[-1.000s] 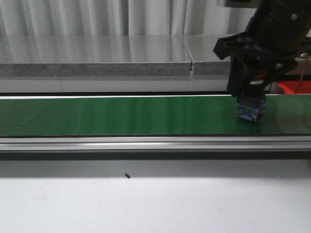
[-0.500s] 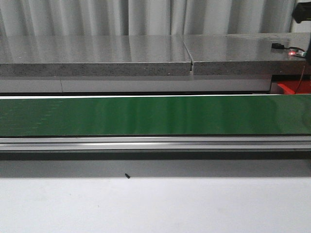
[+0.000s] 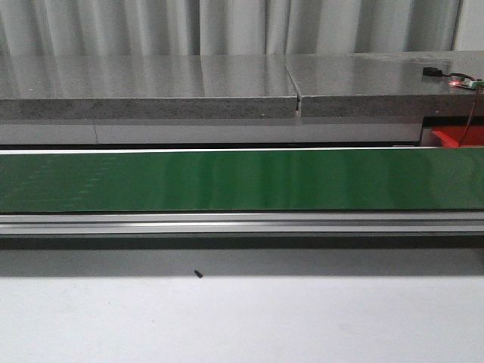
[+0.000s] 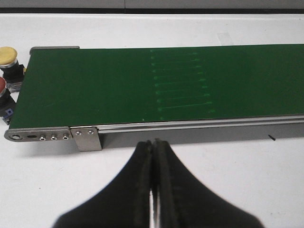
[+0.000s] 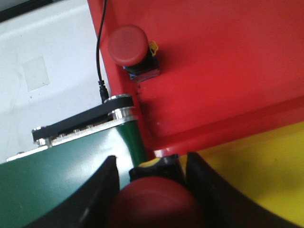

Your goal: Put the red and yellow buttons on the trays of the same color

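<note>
On red tray [image 5: 228, 71], one red button [image 5: 128, 45]

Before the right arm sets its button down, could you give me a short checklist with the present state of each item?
1. Right gripper shut on red button: ok.
2. Held colour matches the red tray: ok.
3. Gripper over red tray: not ok, it hangs by the belt end and yellow tray.
4. Red tray has room beside the placed button: ok.
5. Left gripper shut and empty: ok.
</note>
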You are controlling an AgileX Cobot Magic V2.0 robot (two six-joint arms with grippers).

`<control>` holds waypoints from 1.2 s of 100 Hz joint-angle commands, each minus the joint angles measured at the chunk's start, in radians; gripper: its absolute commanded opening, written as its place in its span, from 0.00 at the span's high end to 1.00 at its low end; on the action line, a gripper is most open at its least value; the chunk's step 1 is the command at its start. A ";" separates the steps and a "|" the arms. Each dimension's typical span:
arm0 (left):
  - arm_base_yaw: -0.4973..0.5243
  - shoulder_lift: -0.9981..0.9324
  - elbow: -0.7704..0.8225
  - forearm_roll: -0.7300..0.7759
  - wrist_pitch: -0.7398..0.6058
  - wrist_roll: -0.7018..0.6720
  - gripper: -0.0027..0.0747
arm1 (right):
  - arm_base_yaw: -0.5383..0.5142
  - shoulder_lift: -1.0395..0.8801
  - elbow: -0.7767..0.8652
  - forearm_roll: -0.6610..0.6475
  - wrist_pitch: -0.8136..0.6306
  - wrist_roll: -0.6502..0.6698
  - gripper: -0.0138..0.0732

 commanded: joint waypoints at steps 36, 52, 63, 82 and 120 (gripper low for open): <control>-0.006 0.005 -0.024 -0.009 -0.066 -0.008 0.99 | -0.006 0.154 -0.144 0.017 -0.095 0.000 0.50; -0.006 0.005 -0.024 -0.009 -0.066 -0.008 0.99 | -0.006 0.196 -0.144 0.017 -0.162 0.000 0.50; -0.006 0.005 -0.024 -0.009 -0.066 -0.008 0.99 | -0.006 0.227 -0.154 0.019 -0.175 0.000 0.50; -0.006 0.005 -0.024 -0.009 -0.066 -0.008 0.99 | -0.006 0.271 -0.181 0.038 -0.176 0.000 0.50; -0.006 0.005 -0.024 -0.009 -0.066 -0.008 0.99 | -0.006 0.307 -0.184 0.057 -0.173 -0.036 0.36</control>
